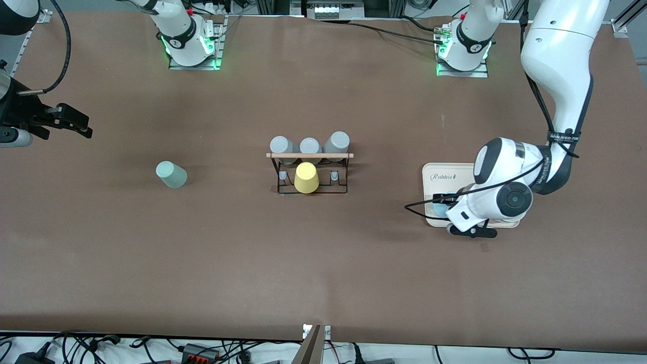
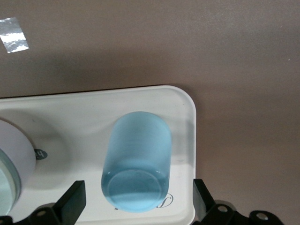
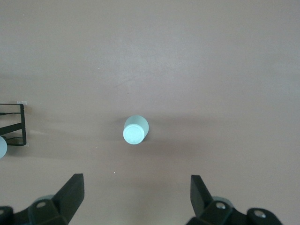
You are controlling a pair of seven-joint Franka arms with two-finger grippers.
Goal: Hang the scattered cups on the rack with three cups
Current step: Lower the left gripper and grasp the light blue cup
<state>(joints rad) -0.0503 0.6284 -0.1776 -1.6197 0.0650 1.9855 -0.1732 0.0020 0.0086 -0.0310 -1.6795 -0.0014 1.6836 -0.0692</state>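
**Robotics laboratory test bench**

A wide brown-covered bench point(image 1: 323, 263) carries two white robot arm bases bolted to metal plates with green indicator lights point(image 1: 192, 48). Loose black cables and power adapters point(image 1: 151, 349) line the bench edge nearest the front camera; aluminium framing point(image 1: 328, 7) stands at the arms' edge.

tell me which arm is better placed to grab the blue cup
Left. Its open end effector hangs right over the light blue cup on the beige tray; the right end effector waits near the table's edge.

Even, bright overhead light leaves only soft shadows on the brown table point(image 1: 323, 263). Both wrist views are slightly soft. Green lamps glow at both arm bases point(image 1: 192, 55).
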